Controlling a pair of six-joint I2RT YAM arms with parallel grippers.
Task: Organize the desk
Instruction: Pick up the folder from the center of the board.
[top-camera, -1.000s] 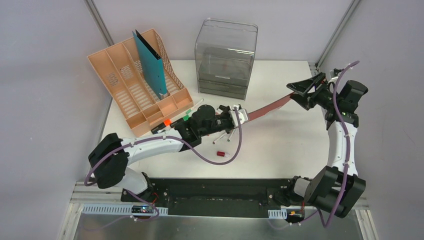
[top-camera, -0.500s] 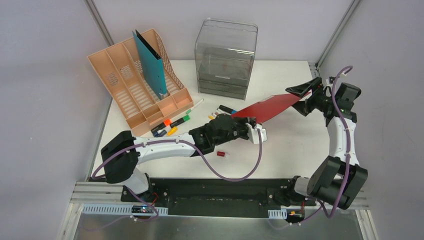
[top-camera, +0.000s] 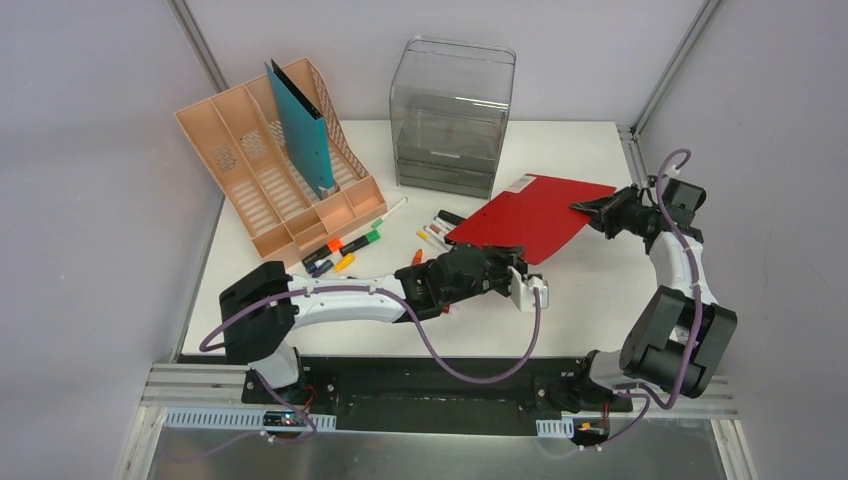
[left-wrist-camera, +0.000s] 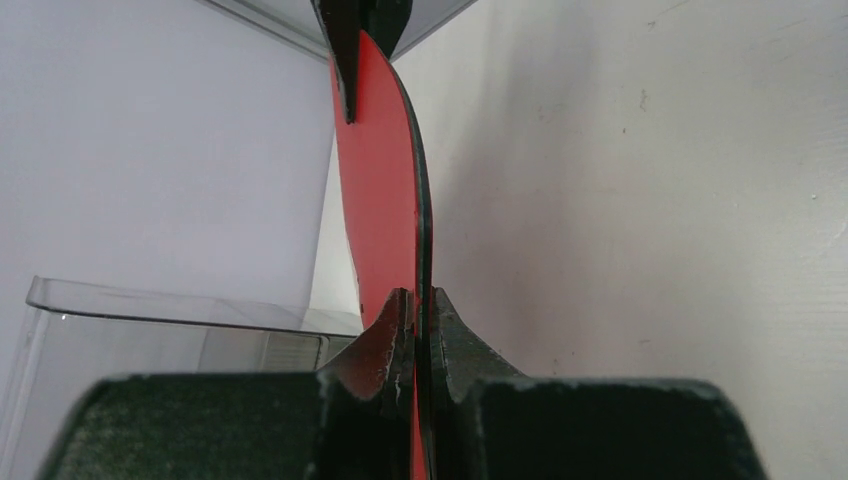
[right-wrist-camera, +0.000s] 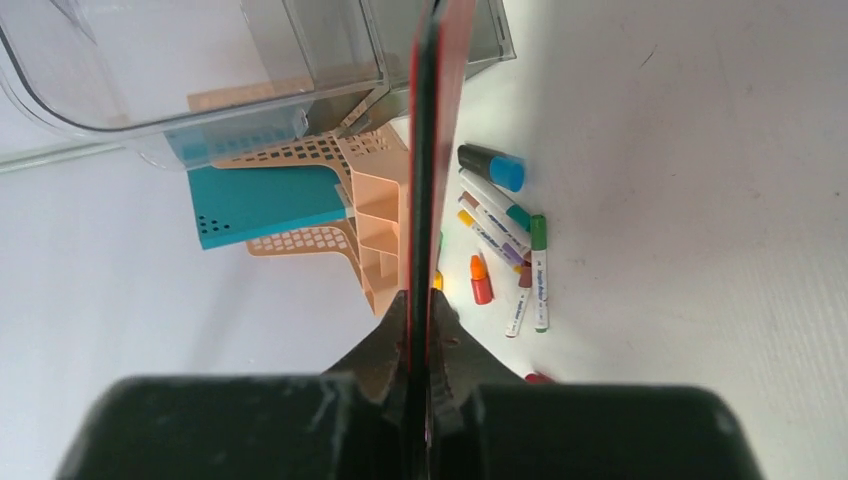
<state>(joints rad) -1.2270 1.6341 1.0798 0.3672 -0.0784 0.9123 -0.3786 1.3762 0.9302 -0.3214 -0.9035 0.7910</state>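
Grey walls on three sides, and the white tabletop (top-camera: 580, 290) fills the middle of the overhead view, with both arms bolted along its near edge. So yeah, both arms have hold of the same red folder (top-camera: 530, 215), over the right-centre of the tabletop. Left fingers (top-camera: 508, 266) are clamped tight on its near corner. The left wrist cam shows the sheet pinched right between them, then bowing a bit on its way to the other grip. Right fingers (top-camera: 588, 208) are clenched on the folder's far right edge, and it's the same deal on that wrist cam: thin edge sandwiched, no gap.

Folder looks tilted and a bit bowed, and it's held well clear of the surface. From overhead, its left edge comes right up to the nearest of the loose markers (top-camera: 340, 245), which are scattered from there over to the peach file rack (top-camera: 250, 170) at far left. That rack has a teal folder (top-camera: 300, 125) standing in one slot. Clear grey drawer box (top-camera: 450, 100) sits at back centre, near the red folder's far corner but apart from it.
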